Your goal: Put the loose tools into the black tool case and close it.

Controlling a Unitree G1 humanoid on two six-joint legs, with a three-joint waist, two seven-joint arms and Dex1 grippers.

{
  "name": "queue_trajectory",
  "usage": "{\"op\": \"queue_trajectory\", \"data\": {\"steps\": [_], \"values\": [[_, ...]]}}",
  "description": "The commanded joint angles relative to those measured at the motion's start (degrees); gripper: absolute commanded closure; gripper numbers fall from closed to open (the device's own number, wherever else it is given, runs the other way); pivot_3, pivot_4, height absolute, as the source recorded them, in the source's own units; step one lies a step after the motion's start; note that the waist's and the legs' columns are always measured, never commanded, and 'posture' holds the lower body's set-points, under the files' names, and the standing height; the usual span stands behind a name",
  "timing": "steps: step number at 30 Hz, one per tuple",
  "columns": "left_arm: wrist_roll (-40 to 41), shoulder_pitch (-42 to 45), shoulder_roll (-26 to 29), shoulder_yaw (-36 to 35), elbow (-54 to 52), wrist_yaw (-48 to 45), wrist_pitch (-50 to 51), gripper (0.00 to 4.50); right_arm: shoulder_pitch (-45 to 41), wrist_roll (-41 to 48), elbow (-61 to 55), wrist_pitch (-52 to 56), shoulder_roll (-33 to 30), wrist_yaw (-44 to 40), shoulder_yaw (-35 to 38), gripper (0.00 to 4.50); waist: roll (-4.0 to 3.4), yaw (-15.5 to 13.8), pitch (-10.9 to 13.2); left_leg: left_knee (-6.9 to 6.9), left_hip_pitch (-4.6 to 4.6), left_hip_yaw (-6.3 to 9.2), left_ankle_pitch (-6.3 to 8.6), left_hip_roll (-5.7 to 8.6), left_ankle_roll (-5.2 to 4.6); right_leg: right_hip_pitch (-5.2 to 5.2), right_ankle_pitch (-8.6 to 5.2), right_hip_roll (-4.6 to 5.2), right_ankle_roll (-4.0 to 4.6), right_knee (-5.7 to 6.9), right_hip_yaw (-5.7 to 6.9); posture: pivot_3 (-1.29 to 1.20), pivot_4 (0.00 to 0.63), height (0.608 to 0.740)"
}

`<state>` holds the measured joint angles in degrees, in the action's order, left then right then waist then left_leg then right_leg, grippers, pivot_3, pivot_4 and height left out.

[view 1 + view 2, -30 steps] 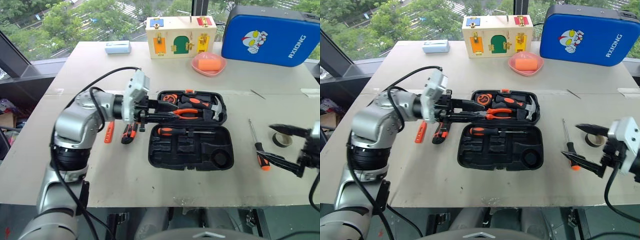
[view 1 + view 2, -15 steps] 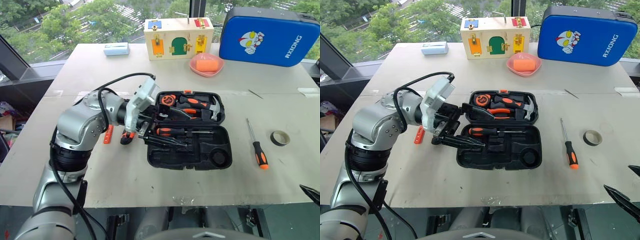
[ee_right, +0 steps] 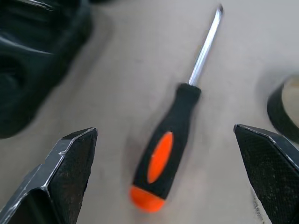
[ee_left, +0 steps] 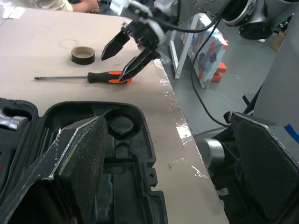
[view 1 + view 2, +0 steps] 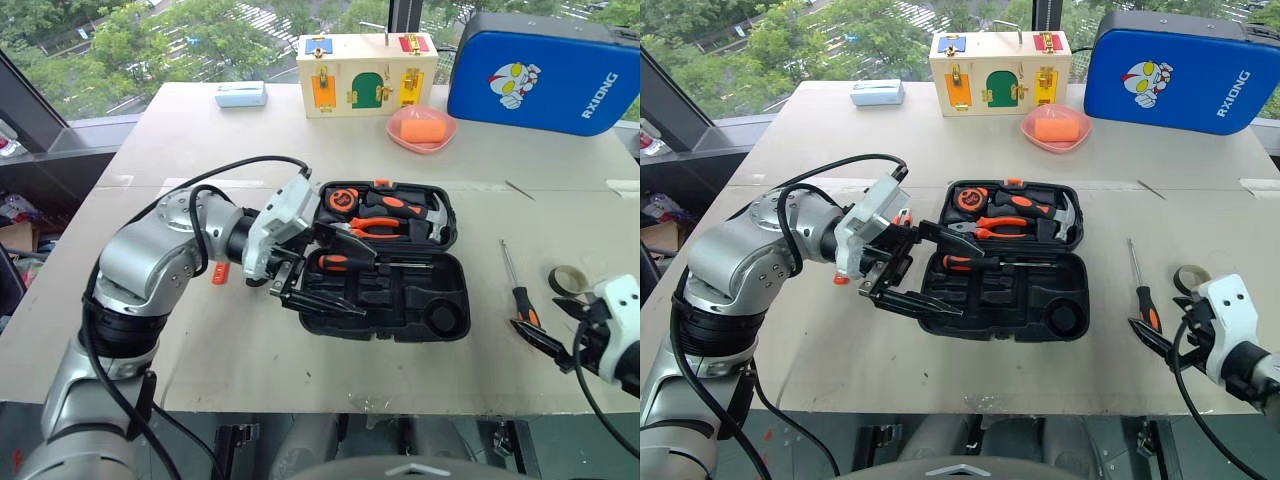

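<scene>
Tool case: the black tool case (image 5: 385, 258) is lying open near the middle of the surface (image 5: 200, 130), its far half carrying a hammer (image 5: 432, 210), pliers (image 5: 372, 226) and a tape measure (image 5: 343, 199).
Case, near half: one orange-and-black screwdriver (image 5: 372, 264) is sitting in a recess along its far edge; the other recesses, including a round one (image 4: 122, 126), are standing bare.
Left gripper: the left gripper (image 5: 322, 280) is hanging over the near left part of the case, its jaws spread wide and gripping nothing.
Right gripper: the right gripper (image 4: 125, 54) is hovering low at the near right edge of the surface, its jaws wide apart and carrying nothing.
Loose screwdriver: the second screwdriver (image 3: 169, 142) is lying on the surface right of the case, shaft pointing away from the robot, framed between the right fingers (image 3: 70, 163) without touching them.
Tape roll: the small dark tape roll (image 4: 83, 55) is lying flat just beyond and to the right of that screwdriver.
Left of the case: an orange tester pen (image 5: 221, 274) is resting on the surface, largely hidden by the left arm.
Background: a blue case (image 5: 545, 72), a wooden latch box (image 5: 365, 72), a pink dish (image 5: 420, 128) and a small pale-blue box (image 5: 240, 94) are standing along the far side.
</scene>
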<state>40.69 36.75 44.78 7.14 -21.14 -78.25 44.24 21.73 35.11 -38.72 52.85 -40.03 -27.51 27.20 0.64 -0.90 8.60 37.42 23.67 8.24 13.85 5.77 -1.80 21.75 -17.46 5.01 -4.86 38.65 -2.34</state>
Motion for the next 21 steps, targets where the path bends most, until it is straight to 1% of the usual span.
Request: {"op": "queue_trajectory", "data": {"steps": [1,2,3,4,6,7,8,11,12,14,16,18,19,21], "values": [[1.20,-0.01,0.52,-1.61,-1.66,0.86,-0.17,0.04,-0.09,-2.36,-0.12,0.24,0.98,2.53,-2.48,0.00,0.00,0.09,0.00,0.00,0.00,0.00,0.00,0.00,0.00,0.00,0.00,-0.01,0.00,0.00,0.00,0.00,0.150,0.735],[1.09,0.00,0.47,-1.50,-1.59,0.99,-0.33,0.04,-0.28,-3.41,0.54,-0.02,1.77,3.70,-3.56,0.00,0.00,0.18,0.00,0.00,-0.01,0.00,0.00,0.00,0.00,0.00,0.00,-0.01,0.00,0.01,0.01,0.00,0.150,0.735],[0.93,0.02,0.42,-1.40,-1.50,1.09,-0.48,0.00,-0.36,-4.33,1.19,-0.42,2.54,4.65,-4.47,0.50,0.00,0.22,0.00,0.00,-0.01,-0.03,0.00,0.00,0.00,0.01,0.00,-0.02,0.00,0.03,0.01,0.00,0.150,0.735],[0.85,0.04,0.40,-1.32,-1.45,1.18,-0.58,0.00,-0.43,-5.01,1.60,-0.72,3.10,5.27,-5.07,0.69,0.04,0.25,-0.02,0.00,-0.04,-0.06,0.00,0.00,0.00,0.00,0.00,-0.02,0.00,0.05,0.01,0.00,0.150,0.735],[0.70,-0.05,0.55,-1.27,-1.31,1.15,-0.87,0.00,-0.20,-7.20,2.15,-2.22,4.85,6.88,-6.41,1.53,0.07,0.34,-0.04,0.01,-0.09,-0.08,-0.01,0.00,0.00,-0.02,0.01,-0.03,-0.01,0.08,0.00,0.00,0.150,0.735],[0.62,-0.10,0.67,-1.28,-1.22,1.08,-1.02,0.00,-0.08,-7.76,2.06,-2.66,5.98,7.70,-6.62,2.03,0.10,0.35,-0.05,0.01,-0.11,-0.08,-0.01,0.00,0.00,-0.02,0.01,-0.04,-0.01,0.09,-0.01,0.00,0.150,0.735],[0.54,-0.16,0.80,-1.29,-1.13,0.99,-1.15,0.00,0.21,-8.29,1.97,-3.38,7.01,8.21,-6.75,2.53,0.11,0.35,-0.06,0.01,-0.13,-0.08,-0.01,0.00,0.01,-0.03,0.01,-0.05,-0.01,0.10,0.00,0.00,0.150,0.735],[0.41,-0.43,1.20,-1.32,-1.07,0.77,-1.48,0.00,1.11,-8.62,1.81,-5.24,9.29,8.43,-6.07,3.85,0.13,0.35,-0.08,0.01,-0.16,-0.08,-0.01,-0.01,0.01,-0.04,0.01,-0.05,-0.01,0.11,-0.02,0.00,0.150,0.735],[0.39,-0.59,1.48,-1.36,-1.03,0.81,-1.41,0.00,1.24,-8.67,1.57,-6.16,9.33,7.94,-5.25,3.95,0.13,0.34,-0.08,0.01,-0.16,-0.08,-0.01,0.00,0.01,-0.04,0.01,-0.05,-0.01,0.11,-0.03,0.00,0.150,0.735],[0.32,-1.16,2.32,-1.54,-0.84,0.84,-1.33,0.00,0.35,-8.35,1.41,-8.04,8.21,6.36,-3.12,3.95,0.12,0.34,-0.07,0.00,-0.18,-0.11,-0.01,0.00,0.01,-0.04,0.01,-0.05,-0.01,0.11,-0.06,0.00,0.150,0.735],[-0.29,-2.34,3.74,-1.87,-0.29,0.40,-1.83,0.00,-2.08,-7.49,2.06,-10.13,5.45,3.13,-1.44,3.95,0.08,0.40,-0.04,0.00,-0.18,-0.11,-0.01,0.00,0.01,-0.04,0.01,-0.06,-0.01,0.12,-0.05,0.00,0.150,0.735],[-1.37,-4.53,6.26,-2.68,0.43,-0.38,-2.98,0.00,-7.96,-5.74,4.97,-13.72,-0.60,-4.82,-1.29,3.95,-0.01,0.69,0.01,0.00,-0.18,-0.18,-0.01,0.02,0.01,-0.03,0.01,-0.06,-0.01,0.14,-0.11,0.00,0.150,0.735],[-1.55,-5.79,7.63,-3.52,0.48,-0.48,-3.08,0.00,-11.98,-5.13,7.05,-16.76,-4.59,-11.29,-2.95,3.95,-0.01,1.22,0.02,-0.01,-0.21,-0.24,-0.01,0.02,0.01,-0.03,0.01,-0.05,-0.01,0.15,-0.16,0.00,0.150,0.735],[-1.39,-7.56,9.50,-4.79,0.26,-0.47,-3.12,0.00,-17.65,-4.75,10.60,-21.49,-10.02,-20.98,-6.55,3.95,-0.17,2.02,0.17,-0.08,-0.30,-0.41,0.00,0.01,-0.03,-0.06,0.01,-0.07,-0.02,0.16,-0.29,0.00,0.150,0.735]]}}
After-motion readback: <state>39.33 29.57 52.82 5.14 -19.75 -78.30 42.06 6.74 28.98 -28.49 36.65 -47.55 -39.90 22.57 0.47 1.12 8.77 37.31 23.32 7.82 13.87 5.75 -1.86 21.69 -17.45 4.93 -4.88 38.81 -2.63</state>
